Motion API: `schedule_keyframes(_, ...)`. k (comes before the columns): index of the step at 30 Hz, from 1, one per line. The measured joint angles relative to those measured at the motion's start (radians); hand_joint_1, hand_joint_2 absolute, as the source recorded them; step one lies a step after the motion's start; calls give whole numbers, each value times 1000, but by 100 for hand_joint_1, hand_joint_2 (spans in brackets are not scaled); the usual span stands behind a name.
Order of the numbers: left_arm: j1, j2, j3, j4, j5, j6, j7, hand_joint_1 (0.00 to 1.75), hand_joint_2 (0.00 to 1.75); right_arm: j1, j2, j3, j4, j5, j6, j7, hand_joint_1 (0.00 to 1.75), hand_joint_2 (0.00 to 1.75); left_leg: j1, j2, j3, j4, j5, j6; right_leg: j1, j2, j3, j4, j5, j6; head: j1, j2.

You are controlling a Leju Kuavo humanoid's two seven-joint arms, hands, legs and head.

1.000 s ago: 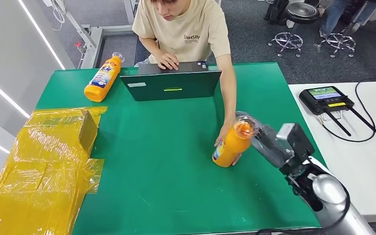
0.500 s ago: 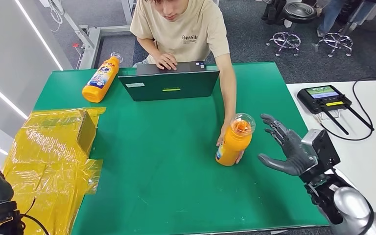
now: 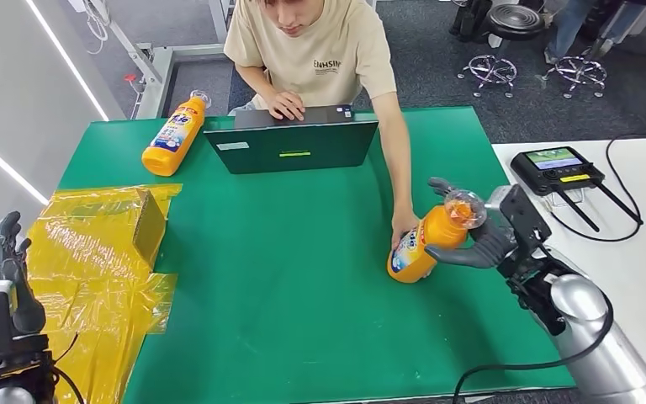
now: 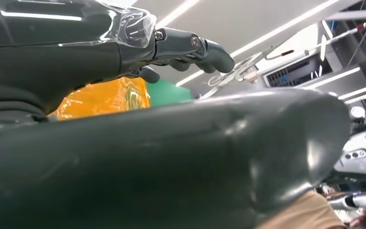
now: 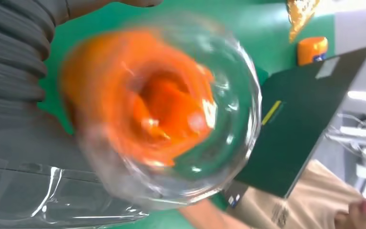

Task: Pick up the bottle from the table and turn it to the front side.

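Since the earlier frame the right hand (image 3: 481, 236) had closed in from open air onto the orange bottle (image 3: 427, 244), and the bottle had gone from upright to leaning, its clear cap (image 3: 463, 207) tipped toward the right edge of the green table (image 3: 286, 278). Fingers (image 3: 440, 186) and thumb were still extended on either side of its upper part, so the hand had not yet gripped the bottle. Its base rested on the table near the right edge, about midway along it, label side turned toward the robot. A person's hand (image 3: 404, 225) touched the bottle's far side. The left hand (image 3: 10, 261) had risen at the near left corner, fingers straight and apart, holding nothing. A second bottle (image 3: 172, 135) lay by the far left corner, beside a laptop (image 3: 290, 145). Yellow wrapping (image 3: 84, 286) covered the left edge.
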Motion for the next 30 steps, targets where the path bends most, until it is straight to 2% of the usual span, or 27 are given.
schedule_keyframes(1,-5,0,-7,4,0,2,0,0,0,-25,2,20,20,1,6,4,0,175,0,0,0,0,0,0,0,0,0,0,0,0,0,0)
schedule_keyframes(2,-8,0,-13,8,1,3,0,0,0,-50,4,41,41,0,12,6,19,175,0,0,0,0,0,0,0,0,0,0,0,0,0,0)
schedule_keyframes(3,-10,0,-18,11,2,4,0,0,0,-75,7,63,62,-3,18,9,55,175,0,0,0,0,0,0,0,0,0,0,0,0,0,0)
schedule_keyframes(5,-14,-1,-27,18,3,5,0,0,0,-120,13,108,102,-14,32,12,143,175,0,0,0,0,0,0,0,0,0,0,0,0,0,0)
schedule_keyframes(6,-17,-1,-31,21,4,6,0,0,0,-143,17,129,121,-22,39,14,167,175,0,0,0,0,0,0,0,0,0,1,0,-1,0,0)
schedule_keyframes(7,-21,-2,-35,24,4,6,0,0,0,-167,24,149,141,-30,46,16,175,175,0,0,0,0,0,0,0,0,1,1,0,-1,0,0)
schedule_keyframes(18,-65,-29,-106,64,22,-41,13,0,0,-386,125,341,296,-90,76,72,175,175,0,1,0,0,1,0,0,1,1,1,1,-1,0,0)
schedule_keyframes(25,-109,-81,-204,110,76,-66,22,0,0,-539,187,435,367,-150,82,107,175,175,0,0,0,1,1,0,0,1,1,1,1,0,0,0)
schedule_keyframes(30,-150,-121,-281,157,115,-80,24,0,0,-648,252,488,416,-187,72,130,175,175,0,0,0,1,2,-1,0,1,1,2,2,0,0,0)
